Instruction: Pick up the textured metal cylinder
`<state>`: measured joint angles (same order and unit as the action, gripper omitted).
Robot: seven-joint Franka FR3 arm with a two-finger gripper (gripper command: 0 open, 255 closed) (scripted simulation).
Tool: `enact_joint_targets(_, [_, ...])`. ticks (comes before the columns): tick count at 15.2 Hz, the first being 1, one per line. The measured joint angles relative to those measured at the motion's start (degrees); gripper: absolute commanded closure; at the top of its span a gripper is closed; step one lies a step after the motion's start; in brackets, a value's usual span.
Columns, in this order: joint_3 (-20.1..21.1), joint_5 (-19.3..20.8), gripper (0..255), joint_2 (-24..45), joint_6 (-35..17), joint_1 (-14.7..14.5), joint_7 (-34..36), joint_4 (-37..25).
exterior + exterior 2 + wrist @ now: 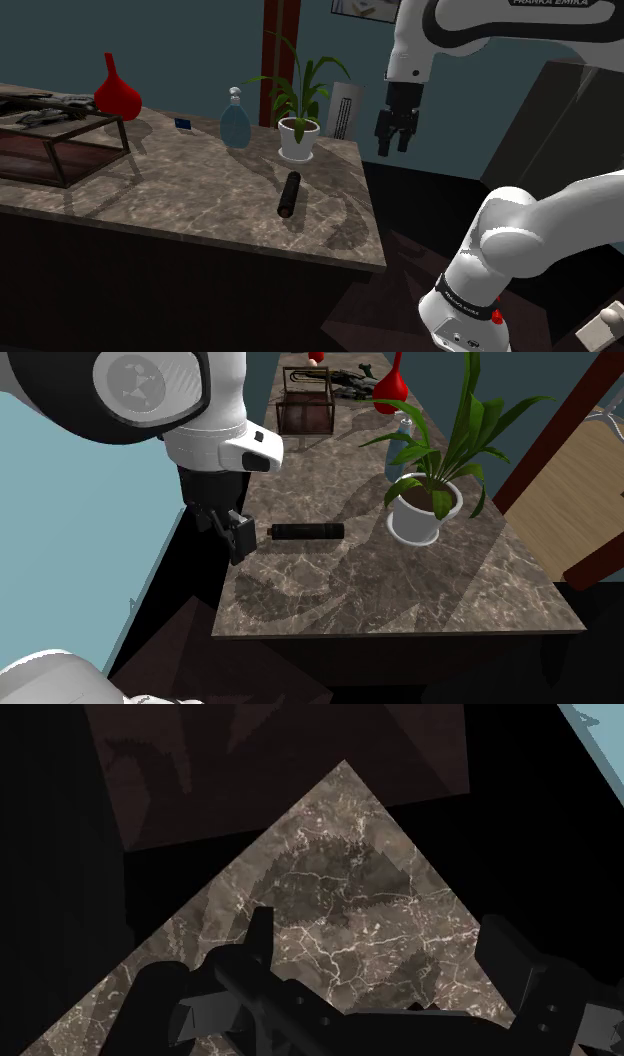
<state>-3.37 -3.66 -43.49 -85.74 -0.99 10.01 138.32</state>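
Dark cylinder (pixel 289 194) lies flat on the bench (pixel 200 190), near the pot (pixel 298 138). Gripper (pixel 396 140) hangs released and empty by the bench edge. Judged rigid, light, roll-prone; grasp across its middle.

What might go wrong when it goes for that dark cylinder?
The dark textured cylinder lies on its side on the marble tabletop, so a nudge from the open black tool might roll it away. The leafy plant in its white pot stands close by; the arm may brush it.
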Motion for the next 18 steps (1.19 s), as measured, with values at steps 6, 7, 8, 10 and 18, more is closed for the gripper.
enact_joint_targets(6, [2.99,-1.96,0,4.97,-8.85,0.55,6.05,2.17])
enact_joint_targets(7, [3.50,-2.19,0,6.45,-10.99,0.80,7.33,2.40])
enact_joint_targets(8, [4.09,-2.48,0,7.92,-13.41,1.00,8.68,2.94])
enact_joint_targets(10, [5.37,-3.02,0,11.03,-17.61,1.33,11.61,3.05])
enact_joint_targets(18, [9.14,-2.78,0,26.54,-33.76,3.34,23.03,0.32])
